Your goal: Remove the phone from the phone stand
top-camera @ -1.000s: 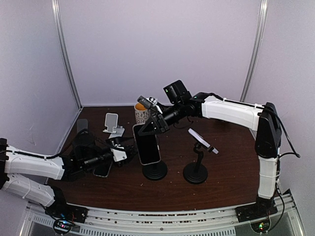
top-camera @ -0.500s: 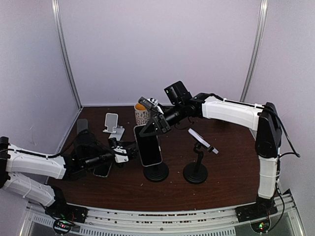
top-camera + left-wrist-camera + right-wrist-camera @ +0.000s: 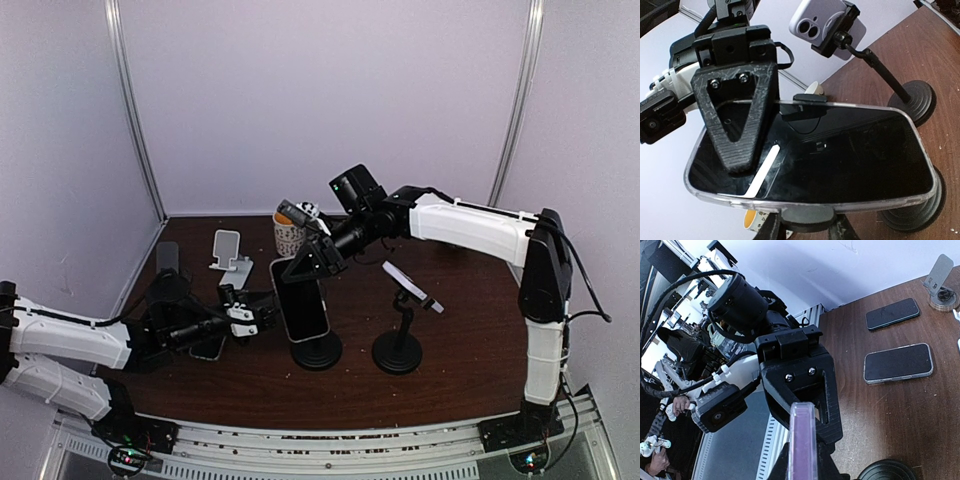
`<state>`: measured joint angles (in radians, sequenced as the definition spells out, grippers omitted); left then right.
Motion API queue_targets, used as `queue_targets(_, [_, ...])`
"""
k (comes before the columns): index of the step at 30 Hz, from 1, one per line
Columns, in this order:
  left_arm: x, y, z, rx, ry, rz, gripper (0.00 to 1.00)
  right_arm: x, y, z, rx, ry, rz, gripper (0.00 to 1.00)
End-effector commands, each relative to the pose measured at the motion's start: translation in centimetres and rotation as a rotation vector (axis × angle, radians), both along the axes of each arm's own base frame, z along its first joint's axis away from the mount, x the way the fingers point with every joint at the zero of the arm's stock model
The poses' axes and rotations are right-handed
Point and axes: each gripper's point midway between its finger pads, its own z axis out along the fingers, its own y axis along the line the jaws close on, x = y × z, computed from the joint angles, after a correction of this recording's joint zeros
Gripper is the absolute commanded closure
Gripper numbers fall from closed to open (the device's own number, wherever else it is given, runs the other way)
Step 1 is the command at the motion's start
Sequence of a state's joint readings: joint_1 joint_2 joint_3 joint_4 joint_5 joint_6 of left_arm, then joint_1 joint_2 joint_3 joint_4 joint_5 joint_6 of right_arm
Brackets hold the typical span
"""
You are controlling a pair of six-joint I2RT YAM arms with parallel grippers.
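A black-screened phone in a clear case (image 3: 303, 298) stands upright in the black stand (image 3: 317, 350) at the table's middle. My right gripper (image 3: 305, 262) is shut on the phone's top edge; in the right wrist view the phone's purple edge (image 3: 802, 435) sits between the right gripper's (image 3: 802, 462) fingers. In the left wrist view the phone (image 3: 840, 155) fills the frame, with a right finger lying on its screen. My left gripper (image 3: 252, 316) is at the phone's left side, and its (image 3: 804, 227) fingers flank the stand's grey side clamp (image 3: 805, 216).
A second round-based stand (image 3: 398, 352) holding a pale phone (image 3: 410, 285) stands to the right. A patterned cup (image 3: 289, 232) and a small white stand (image 3: 230, 250) are behind. Two phones lie flat at the left (image 3: 897, 362), (image 3: 892, 314).
My left gripper has barely moved, still close to the phone's side and the stand's clamp. The right gripper stays on the phone's top, which has shifted slightly.
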<state>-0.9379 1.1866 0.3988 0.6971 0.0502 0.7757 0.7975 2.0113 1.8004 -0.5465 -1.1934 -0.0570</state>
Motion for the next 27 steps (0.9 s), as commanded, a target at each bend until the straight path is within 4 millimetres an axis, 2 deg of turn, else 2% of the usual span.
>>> queue_targets(1, [0.5, 1.8, 2.6, -0.094, -0.046, 0.055, 1.0, -0.5, -2.1, -3.0, -0.167, 0.043, -0.007, 1.0])
queue_targets(7, [0.6, 2.4, 2.2, -0.067, -0.054, 0.072, 1.0, 0.1, -2.9, -3.8, -0.212, 0.044, -0.022, 1.0])
queue_targets(12, [0.7, 2.5, 1.3, -0.04, -0.044, 0.079, 1.0, 0.3, -3.1, -3.4, -0.2, 0.036, -0.026, 1.0])
queue_targets(22, [1.3, 3.5, 1.8, -0.092, -0.024, 0.109, 1.0, -0.1, -3.5, -2.1, -0.172, 0.011, -0.014, 1.0])
queue_targets(27, [1.7, 3.3, 1.6, -0.091, -0.004, 0.109, 1.0, -0.4, -3.6, -2.1, -0.17, 0.008, 0.001, 1.0])
